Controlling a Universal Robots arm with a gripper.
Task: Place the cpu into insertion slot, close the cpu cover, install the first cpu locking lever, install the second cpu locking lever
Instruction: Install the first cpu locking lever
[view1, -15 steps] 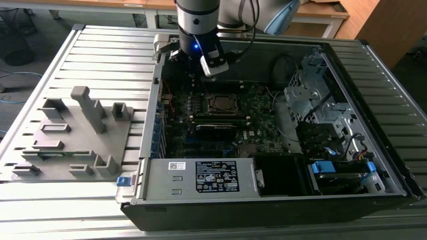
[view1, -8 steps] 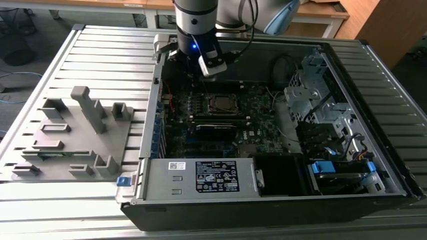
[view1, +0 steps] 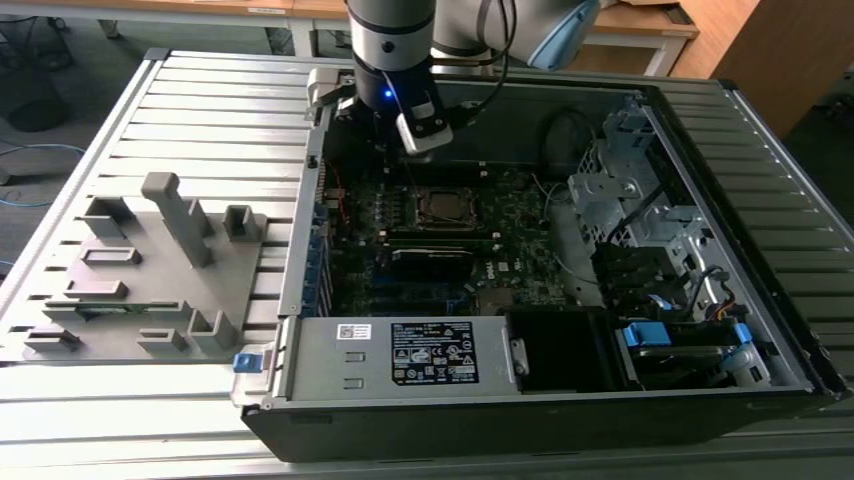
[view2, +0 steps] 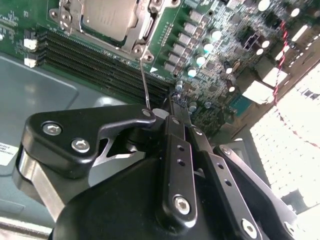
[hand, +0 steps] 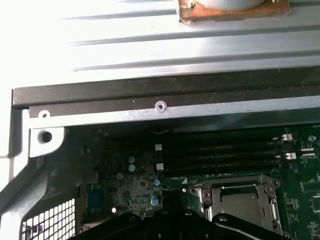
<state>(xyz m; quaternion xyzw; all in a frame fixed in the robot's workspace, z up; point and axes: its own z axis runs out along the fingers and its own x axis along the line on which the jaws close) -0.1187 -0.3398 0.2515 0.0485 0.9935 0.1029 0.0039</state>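
In the exterior view the open computer case (view1: 534, 425) lies on a slatted metal table (view1: 200, 90) and takes up the middle and the 3 o'clock side. Its walls stand up around the motherboard (view1: 514, 225). The end effector (view1: 426, 148) hangs inside the case, at 12 o'clock from the insertion slot (view1: 441, 207) and near the case's far wall.

Room around the socket is tight. A drive cage (view1: 627, 190) rises at its 3 o'clock, the power supply (view1: 320, 375) closes off 6 o'clock, and the case wall runs along 9 o'clock. Outside that wall, at 9 o'clock on the table, a grey fixture block (view1: 147, 270) stands close by, with only a narrow gap between them.

In the second wrist view the cpu (view2: 107, 15) sits in the socket, silver top up, with the cpu cover (view2: 67, 19) lying down over its edges. Black memory slots (view2: 100, 62) run just beside the socket. The end effector is clenched, its fingers drawn to a narrow tip. A thin locking lever (view2: 144, 80) runs from the socket's corner to just beside that tip; whether they touch I cannot tell.

The power supply carries a black-and-white label (view1: 434, 352), its print too small to read.
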